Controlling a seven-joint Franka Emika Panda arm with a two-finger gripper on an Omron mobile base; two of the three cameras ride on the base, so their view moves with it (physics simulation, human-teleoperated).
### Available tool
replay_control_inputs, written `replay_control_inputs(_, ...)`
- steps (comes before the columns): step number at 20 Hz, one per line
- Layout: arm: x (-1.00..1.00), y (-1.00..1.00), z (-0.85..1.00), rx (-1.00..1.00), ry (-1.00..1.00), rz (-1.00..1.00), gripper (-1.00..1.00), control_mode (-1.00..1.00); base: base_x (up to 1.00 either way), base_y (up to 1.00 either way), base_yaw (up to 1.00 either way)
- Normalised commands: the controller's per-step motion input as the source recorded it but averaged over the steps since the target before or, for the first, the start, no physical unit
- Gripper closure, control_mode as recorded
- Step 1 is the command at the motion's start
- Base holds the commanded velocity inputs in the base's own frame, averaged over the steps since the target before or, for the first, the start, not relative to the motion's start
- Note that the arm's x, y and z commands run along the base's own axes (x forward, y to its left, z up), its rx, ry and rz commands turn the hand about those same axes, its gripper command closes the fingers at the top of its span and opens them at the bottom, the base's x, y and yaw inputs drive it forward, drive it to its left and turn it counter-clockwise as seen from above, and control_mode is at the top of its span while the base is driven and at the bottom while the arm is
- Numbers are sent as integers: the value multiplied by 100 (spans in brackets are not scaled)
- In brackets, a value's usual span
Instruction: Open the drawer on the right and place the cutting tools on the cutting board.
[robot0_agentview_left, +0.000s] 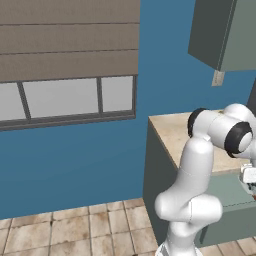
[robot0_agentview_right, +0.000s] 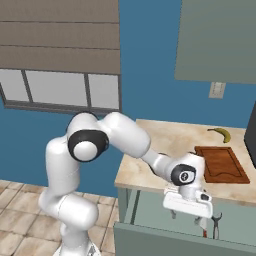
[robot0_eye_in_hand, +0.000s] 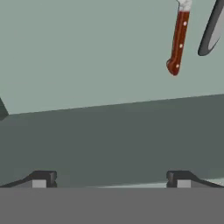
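My hand (robot0_eye_in_hand: 111, 179) hangs spread and empty over the open grey-green drawer (robot0_eye_in_hand: 87, 52), where the stiff, light red-brown-handled knife (robot0_eye_in_hand: 177, 41) lies; I judge its riveted handle the safest hold, for the reddish-brown wooden cutting board (robot0_agentview_right: 220, 165) on the table.

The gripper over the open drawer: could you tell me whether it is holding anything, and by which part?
Nothing is held: the gripper is open, over the drawer, apart from the knife.

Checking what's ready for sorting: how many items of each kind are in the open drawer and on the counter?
Cutting tools in the drawer: 2, a red-handled knife and a dark-handled tool
Cutting board: 1
Banana: 1
Total: 4
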Motion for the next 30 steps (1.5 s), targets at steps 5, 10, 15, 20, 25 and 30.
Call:
replay_control_inputs(5,0,0,-30,1,-28,0,-100,-100,0,0,0)
replay_control_inputs(10,0,0,-26,0,-17,0,-100,-100,0,0,0)
replay_control_inputs(15,0,0,-17,-5,-4,0,-100,-100,0,0,0)
replay_control_inputs(20,-7,-6,-2,-9,0,-3,-100,-100,0,0,0)
replay_control_inputs(25,-32,-21,-4,-8,0,-4,-100,-100,0,0,0)
replay_control_inputs(30,-47,-26,-10,-5,0,-3,-100,-100,0,0,0)
